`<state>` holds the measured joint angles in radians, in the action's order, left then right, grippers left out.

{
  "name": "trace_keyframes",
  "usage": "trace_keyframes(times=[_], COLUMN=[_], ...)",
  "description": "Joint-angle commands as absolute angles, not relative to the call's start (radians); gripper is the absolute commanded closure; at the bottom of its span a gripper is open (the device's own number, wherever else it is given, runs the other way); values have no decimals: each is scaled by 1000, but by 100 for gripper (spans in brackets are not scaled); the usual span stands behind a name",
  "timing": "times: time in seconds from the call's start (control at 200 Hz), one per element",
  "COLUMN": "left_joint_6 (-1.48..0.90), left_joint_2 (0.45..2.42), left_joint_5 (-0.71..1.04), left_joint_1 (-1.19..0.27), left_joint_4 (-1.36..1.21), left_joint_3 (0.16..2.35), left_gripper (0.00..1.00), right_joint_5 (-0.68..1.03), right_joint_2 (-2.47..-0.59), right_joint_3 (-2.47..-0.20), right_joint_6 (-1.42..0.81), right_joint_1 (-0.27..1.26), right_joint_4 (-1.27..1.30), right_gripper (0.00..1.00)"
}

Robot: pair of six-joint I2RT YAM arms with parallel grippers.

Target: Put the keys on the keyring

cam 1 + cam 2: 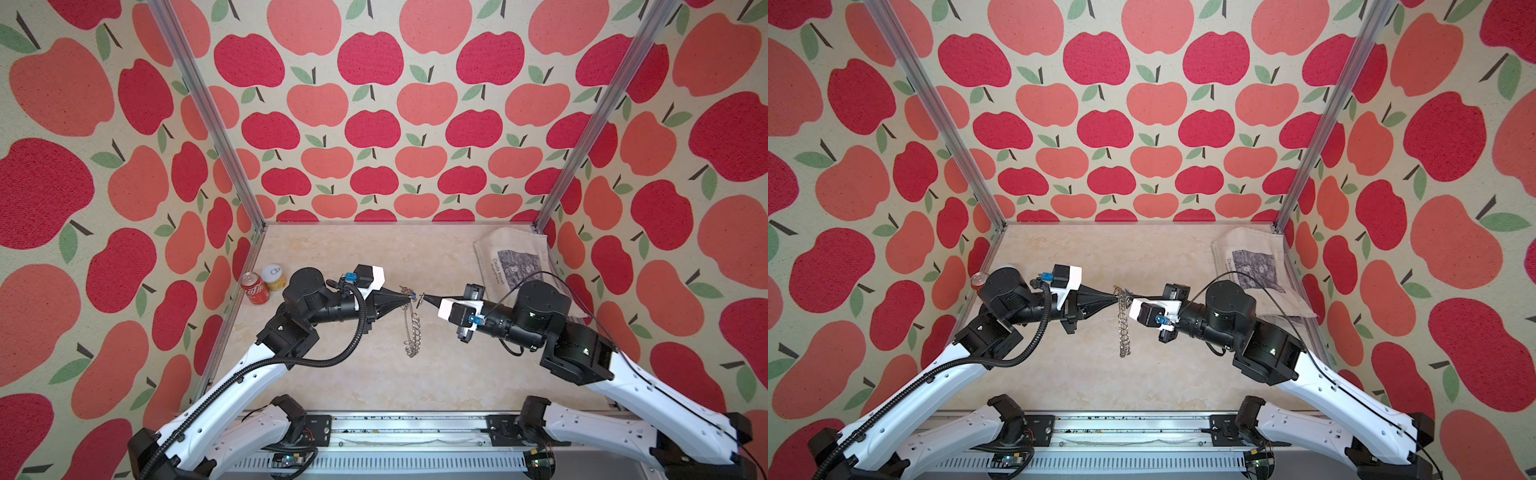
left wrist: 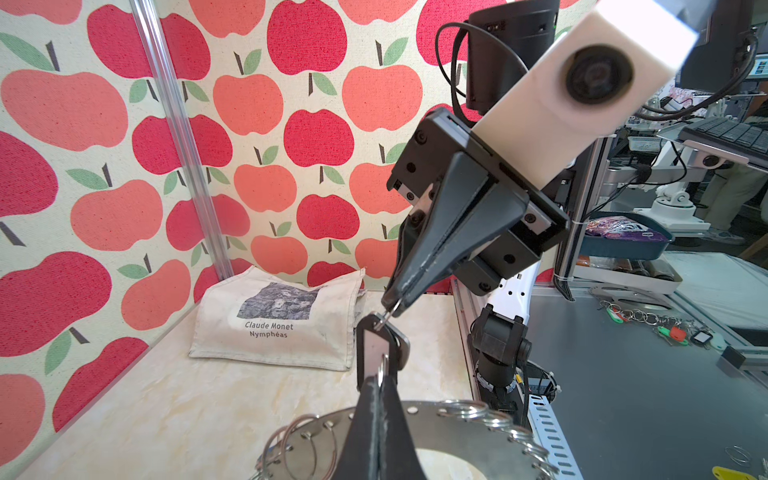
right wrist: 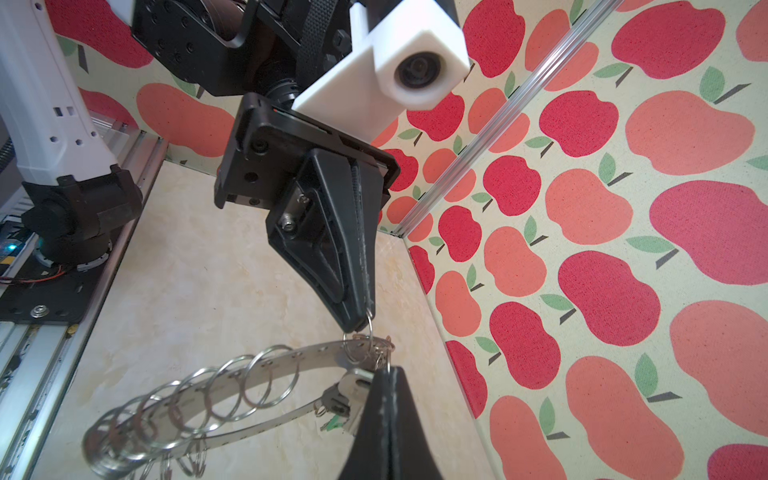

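Note:
The keyring [image 1: 412,332] [image 1: 1124,332], a silver disc fringed with wire rings, hangs edge-on above the table in both top views. My left gripper [image 1: 409,296] [image 3: 365,320] is shut on one wire ring at the disc's upper rim. In the left wrist view the disc [image 2: 457,432] lies just under its own shut tips [image 2: 380,380]. My right gripper [image 1: 424,296] [image 2: 392,303] faces it tip to tip, shut on a small wire ring. The keys [image 2: 376,353] [image 3: 349,395] dangle from that ring against the disc's rim [image 3: 249,374], beside the shut tips [image 3: 388,370].
A red soda can [image 1: 254,287] and a yellow can [image 1: 275,277] stand at the table's left edge. A folded cloth bag [image 1: 515,262] [image 2: 282,320] lies in the back right corner. Apple-print walls with metal posts [image 1: 208,112] enclose the table.

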<state>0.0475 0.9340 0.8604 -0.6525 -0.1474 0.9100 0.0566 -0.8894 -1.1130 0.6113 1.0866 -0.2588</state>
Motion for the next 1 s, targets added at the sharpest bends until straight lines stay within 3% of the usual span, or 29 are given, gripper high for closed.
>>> trace_keyframes(times=[0.0,0.995], left_joint_6=[69,71], left_joint_2=[916,931], left_joint_5=[857,833], left_joint_1=[-654,-653], left_joint_4=[-172,-63], left_joint_3=[942,982], left_gripper=[100,100], right_joint_5=[54,12], right_joint_2=[-897,-910], right_joint_3=[-1112,-1141], right_joint_6=[628,665], right_joint_1=[1098,1120], right_joint_4=[-264,-337], right_gripper=[100,100])
